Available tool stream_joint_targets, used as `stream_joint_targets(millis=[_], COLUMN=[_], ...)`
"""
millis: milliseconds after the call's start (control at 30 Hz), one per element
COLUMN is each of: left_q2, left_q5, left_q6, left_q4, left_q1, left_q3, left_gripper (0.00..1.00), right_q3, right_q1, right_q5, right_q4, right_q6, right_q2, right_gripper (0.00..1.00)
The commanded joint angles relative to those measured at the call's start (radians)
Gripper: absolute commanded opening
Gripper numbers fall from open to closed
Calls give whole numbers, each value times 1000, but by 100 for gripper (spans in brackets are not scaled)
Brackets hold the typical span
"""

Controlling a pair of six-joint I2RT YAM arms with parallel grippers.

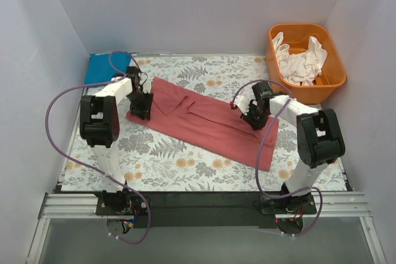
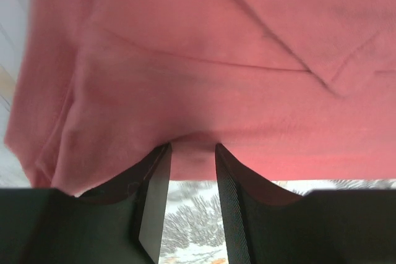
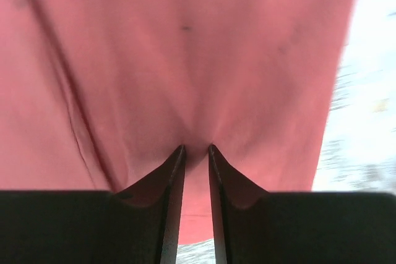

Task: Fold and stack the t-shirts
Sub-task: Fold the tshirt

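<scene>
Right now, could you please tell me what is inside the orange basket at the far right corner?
The orange basket holds crumpled white garments, heaped loosely together. How many there are, and whether anything lies beneath them, cannot be seen because the pile covers it.

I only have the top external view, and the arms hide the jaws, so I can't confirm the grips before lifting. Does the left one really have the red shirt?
Observer: No. In the left wrist view the left gripper has its jaws apart over the red t-shirt near its edge, and the fabric lies flat there.
Operator: And the right?
Observer: The right gripper is pinched on it. Its jaws are nearly together, with creases fanning out from the pinch.
</scene>
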Motion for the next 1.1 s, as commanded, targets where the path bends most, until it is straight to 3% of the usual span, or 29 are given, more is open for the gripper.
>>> stream_joint_targets(millis=[0, 67, 100, 200, 400, 767, 1067], left_q2=[278, 378, 413, 442, 192, -40, -141], left_q5=[-20, 26, 45, 123, 223, 223, 229], left_q6=[53, 42, 36, 17, -18, -44, -65], left_q4=[114, 45, 25, 45, 230, 226, 197], left_q1=[-4, -4, -4, -4, -6, -7, -11], left_q3=[348, 568, 749, 849, 590, 283, 89], left_gripper=[33, 34, 35, 38, 42, 43, 42], right_q3=[-172, -220, -233, -201, -107, -132, -228], right_q1=[49, 128, 155, 202, 197, 215, 424], right_q5=[-76, -166, -200, -306, -211, -124, -225], right_q4=[-163, -221, -228, -231, -226, -208, -206], right_q6=[-11, -20, -19, 41, 29, -43, -46], right_q2=[-125, -249, -287, -393, -332, -144, -122], right_gripper=[28, 29, 32, 38, 35, 25, 24])
